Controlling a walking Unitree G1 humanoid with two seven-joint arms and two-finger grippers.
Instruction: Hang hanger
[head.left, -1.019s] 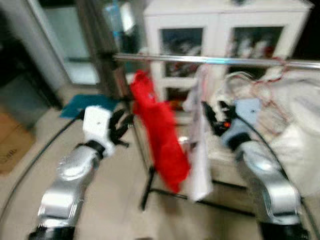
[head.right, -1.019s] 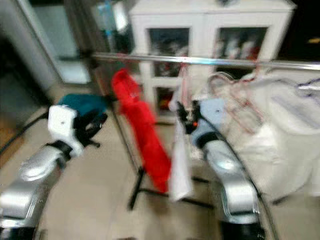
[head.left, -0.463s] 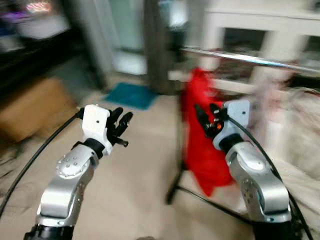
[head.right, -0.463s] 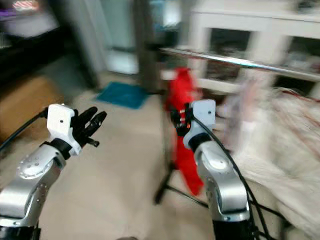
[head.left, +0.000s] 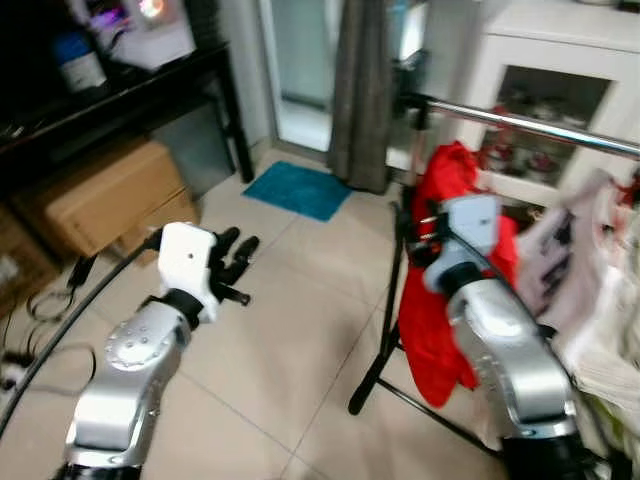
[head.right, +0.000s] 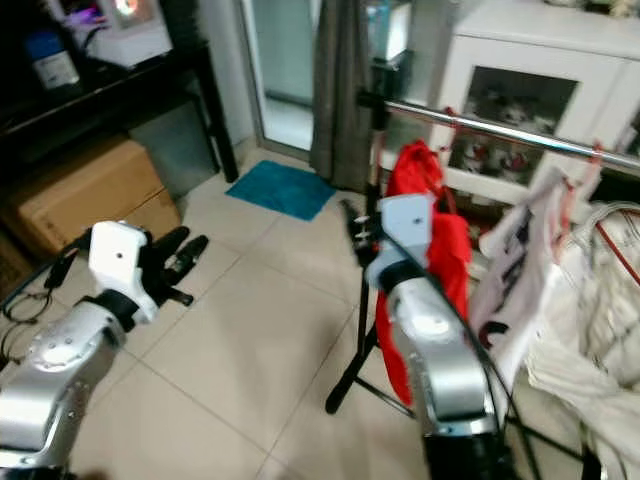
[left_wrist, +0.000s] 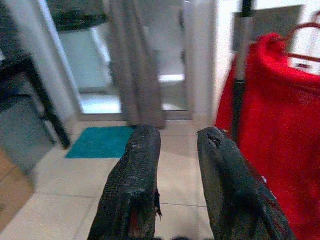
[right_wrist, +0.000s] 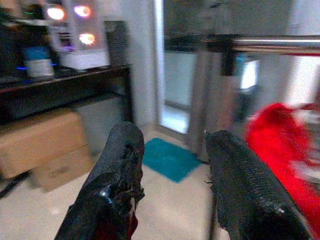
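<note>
While a red garment (head.right: 425, 230) hangs from the silver rail (head.right: 500, 130) on a hanger whose red hook (left_wrist: 300, 35) shows in my left wrist view, neither of my grippers holds anything. The garment hangs at the rail's left end, beside the rack's black post (head.left: 398, 290), and pale clothes (head.right: 525, 260) hang further right along the rail. My right gripper (head.right: 352, 228) is raised just left of the red garment, its fingers (right_wrist: 120, 170) spread apart and empty in the wrist view. My left gripper (head.left: 238, 262) is held out over the tiled floor (head.left: 290, 330), well apart from the rack, its two fingers (left_wrist: 135, 180) parted with a clear gap and nothing between them. Behind the rack stands a white cabinet (head.right: 520, 60) with glass doors. A grey curtain (head.left: 360, 90) hangs by a doorway, with a teal mat (head.left: 300, 190) on the floor before it. To the left, cardboard boxes (head.left: 100, 200) sit under a black table (head.left: 120, 95).
</note>
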